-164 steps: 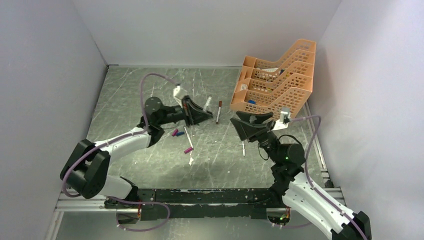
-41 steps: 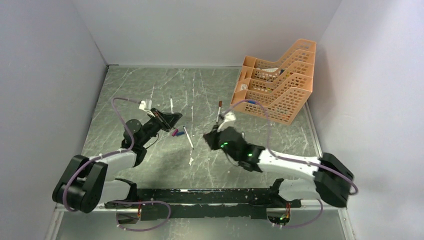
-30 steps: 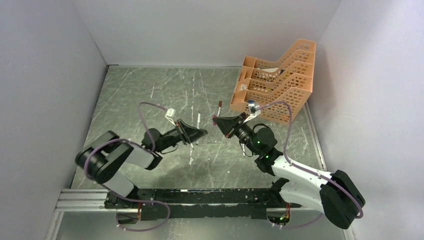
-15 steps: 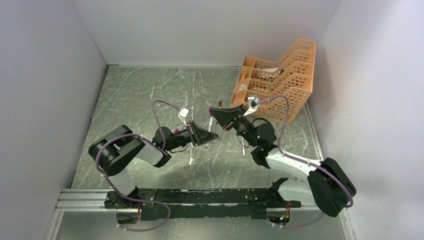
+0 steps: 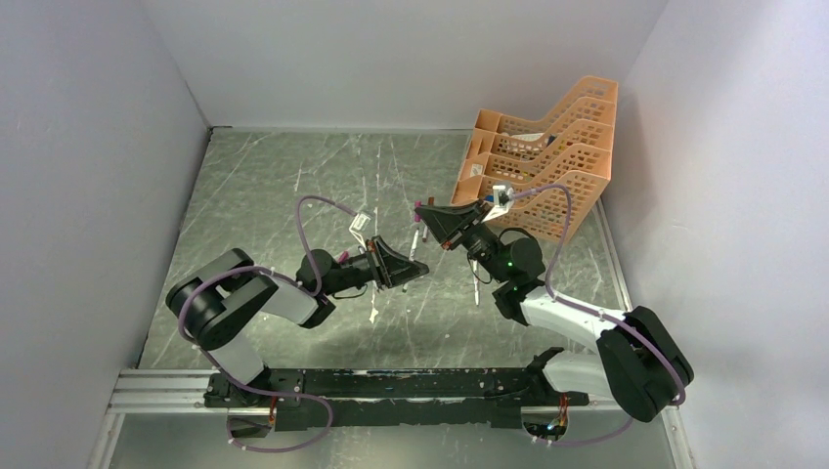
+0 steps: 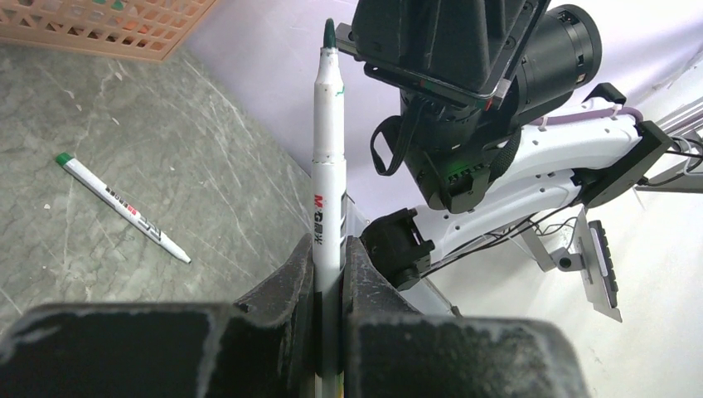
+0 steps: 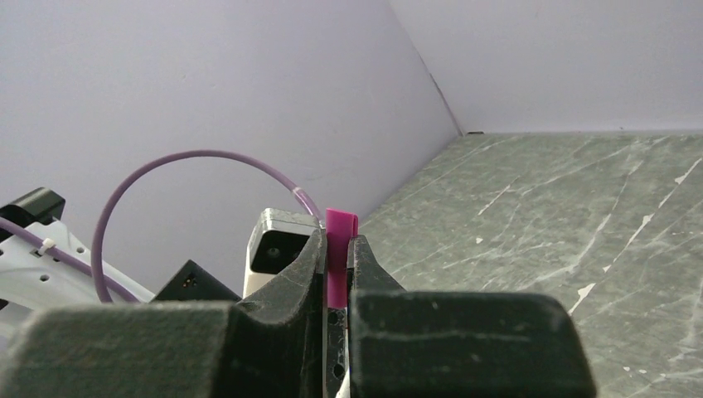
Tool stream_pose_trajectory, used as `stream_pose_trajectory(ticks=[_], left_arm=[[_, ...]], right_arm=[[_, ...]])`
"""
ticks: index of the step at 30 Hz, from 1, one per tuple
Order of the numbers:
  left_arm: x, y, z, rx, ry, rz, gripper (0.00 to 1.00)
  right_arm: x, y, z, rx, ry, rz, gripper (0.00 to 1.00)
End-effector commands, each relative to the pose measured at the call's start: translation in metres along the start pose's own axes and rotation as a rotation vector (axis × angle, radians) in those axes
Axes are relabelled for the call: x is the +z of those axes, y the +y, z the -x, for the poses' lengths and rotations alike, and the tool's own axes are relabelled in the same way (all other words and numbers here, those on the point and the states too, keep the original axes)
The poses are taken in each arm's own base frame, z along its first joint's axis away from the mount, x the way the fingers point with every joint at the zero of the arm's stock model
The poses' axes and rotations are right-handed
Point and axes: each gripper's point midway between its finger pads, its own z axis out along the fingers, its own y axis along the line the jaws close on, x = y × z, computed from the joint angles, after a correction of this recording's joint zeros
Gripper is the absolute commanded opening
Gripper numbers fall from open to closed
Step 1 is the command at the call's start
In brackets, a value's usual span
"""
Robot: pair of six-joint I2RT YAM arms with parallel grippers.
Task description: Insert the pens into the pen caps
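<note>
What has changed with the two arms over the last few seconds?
The right gripper reached down to the table, took a pink cap and swung up to the middle. The left gripper, carrying a pen, came in to meet it. The orange tray stayed put.

The left gripper [image 5: 420, 266] and right gripper [image 5: 423, 210] sit nose to nose mid-table — hardly any room between, and the held pen [image 6: 328, 166] and pink cap [image 7: 337, 249] poke into it. The orange tray [image 5: 547, 166] stands just behind the right arm [image 5: 557, 313]. The table [image 5: 264, 186] is wide open back left. A loose pen [image 6: 123, 207] lies by the right arm.
</note>
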Motion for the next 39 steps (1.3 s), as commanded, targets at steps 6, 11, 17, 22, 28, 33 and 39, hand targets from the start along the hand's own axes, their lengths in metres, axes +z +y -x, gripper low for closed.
stream_pose_trajectory(ticks=[6, 11, 17, 22, 28, 33, 39], left_arm=[[0.003, -0.070, 0.033, 0.194, -0.117, -0.281, 0.07], [0.002, -0.075, 0.036, 0.208, -0.120, -0.286, 0.07], [0.002, -0.079, 0.039, 0.225, -0.125, -0.285, 0.07], [0.003, -0.079, 0.039, 0.231, -0.124, -0.284, 0.07], [0.004, -0.076, 0.040, 0.238, -0.127, -0.275, 0.07], [0.008, -0.081, 0.045, 0.274, -0.131, -0.281, 0.07], [0.020, -0.079, 0.057, 0.403, -0.113, -0.220, 0.07]], right_arm=[[-0.003, 0.011, 0.012, 0.005, -0.045, 0.049, 0.00], [-0.004, 0.009, 0.011, -0.004, -0.040, 0.040, 0.00], [-0.006, 0.007, 0.009, 0.004, -0.037, 0.036, 0.00], [-0.007, 0.009, 0.008, 0.014, -0.038, 0.045, 0.00], [-0.008, 0.014, 0.009, 0.026, -0.034, 0.062, 0.00], [-0.012, 0.021, 0.004, 0.091, -0.026, 0.102, 0.00], [-0.017, 0.028, -0.001, 0.114, -0.011, 0.134, 0.00]])
